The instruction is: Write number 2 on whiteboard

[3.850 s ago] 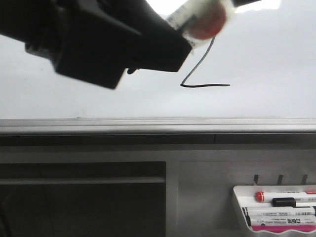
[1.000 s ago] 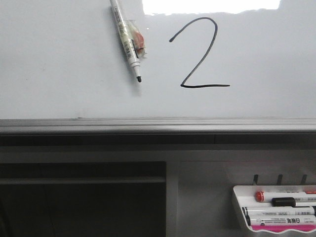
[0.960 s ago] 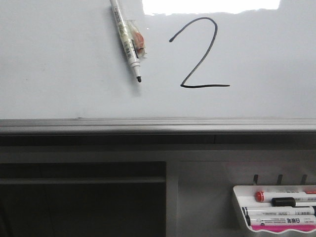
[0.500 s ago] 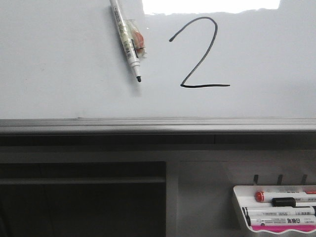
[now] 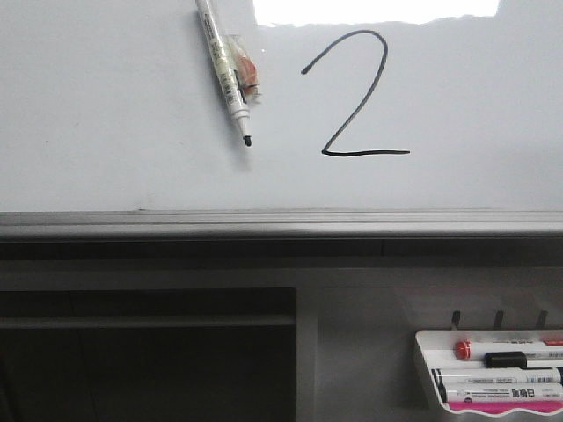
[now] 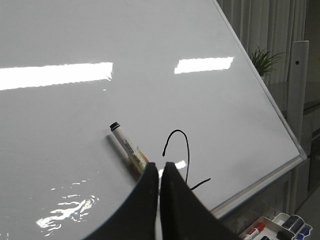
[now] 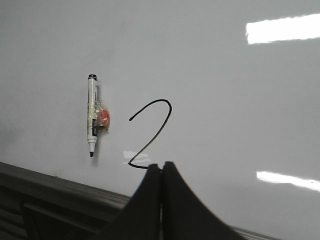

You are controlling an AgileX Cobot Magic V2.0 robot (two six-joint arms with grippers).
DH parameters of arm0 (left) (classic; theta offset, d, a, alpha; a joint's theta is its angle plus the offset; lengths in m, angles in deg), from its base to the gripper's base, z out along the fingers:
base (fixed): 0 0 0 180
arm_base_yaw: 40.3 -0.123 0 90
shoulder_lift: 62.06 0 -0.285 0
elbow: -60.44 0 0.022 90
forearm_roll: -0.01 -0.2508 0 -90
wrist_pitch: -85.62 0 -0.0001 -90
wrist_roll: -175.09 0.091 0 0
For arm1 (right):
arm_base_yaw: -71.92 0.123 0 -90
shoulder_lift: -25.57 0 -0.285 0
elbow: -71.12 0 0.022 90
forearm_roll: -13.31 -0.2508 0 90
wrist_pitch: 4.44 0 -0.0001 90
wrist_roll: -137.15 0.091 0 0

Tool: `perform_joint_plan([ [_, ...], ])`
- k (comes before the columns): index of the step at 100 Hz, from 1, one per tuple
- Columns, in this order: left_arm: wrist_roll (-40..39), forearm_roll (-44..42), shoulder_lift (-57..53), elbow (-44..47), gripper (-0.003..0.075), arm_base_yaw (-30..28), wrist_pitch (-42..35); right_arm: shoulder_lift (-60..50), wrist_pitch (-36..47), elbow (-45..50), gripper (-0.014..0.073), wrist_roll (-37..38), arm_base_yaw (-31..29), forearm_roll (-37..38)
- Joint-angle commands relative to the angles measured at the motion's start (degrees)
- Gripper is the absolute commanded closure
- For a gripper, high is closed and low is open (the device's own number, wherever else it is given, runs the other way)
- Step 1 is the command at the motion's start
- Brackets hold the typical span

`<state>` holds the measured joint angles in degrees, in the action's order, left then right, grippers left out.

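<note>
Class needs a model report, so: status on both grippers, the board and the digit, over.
Left gripper shut, empty. Right gripper shut, empty. Number 2 complete on the whiteboard. Marker stuck to board left of digit, uncapped; nothing in the way.

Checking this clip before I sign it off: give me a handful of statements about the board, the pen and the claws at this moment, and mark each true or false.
1. A finished black number 2 stands on the whiteboard. True.
2. The marker is held in the left claw. False: it sticks to the board on its own, and both the left claw and the right claw are shut on nothing.
3. The marker lies to the left of the digit in the front view, tip pointing down. True.
4. The marker's tip touches the digit's base line. False: clear board separates them.
5. The marker tray below the board is empty. False: it holds several markers.
</note>
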<state>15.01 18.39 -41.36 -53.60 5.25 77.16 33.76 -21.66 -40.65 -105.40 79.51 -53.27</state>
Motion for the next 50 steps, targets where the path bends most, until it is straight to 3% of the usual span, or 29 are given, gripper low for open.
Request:
perform_joint_plan([
  [1,-0.3,0.2,0.6,-1.7,0.0740,0.0,-4.5,0.7,1.7,-1.5,0.0662,-0.6,-0.4,-1.4],
  [17,-0.3,-0.1,0.6,-1.7,0.0740,0.0,-4.2,0.7,1.7,-1.5,0.0662,-0.6,-0.4,-1.4],
  [29,-0.3,-5.2,0.6,-1.3,0.0740,-2.2,-3.0,0.7,1.7,-1.5,0.0662,-0.6,-0.4,-1.4],
  [50,-9.6,-8.2,0.6,0.0,0.0740,-20.6,5.0,0.7,1.7,-1.5,0.0662,-0.6,-0.4,-1.4],
])
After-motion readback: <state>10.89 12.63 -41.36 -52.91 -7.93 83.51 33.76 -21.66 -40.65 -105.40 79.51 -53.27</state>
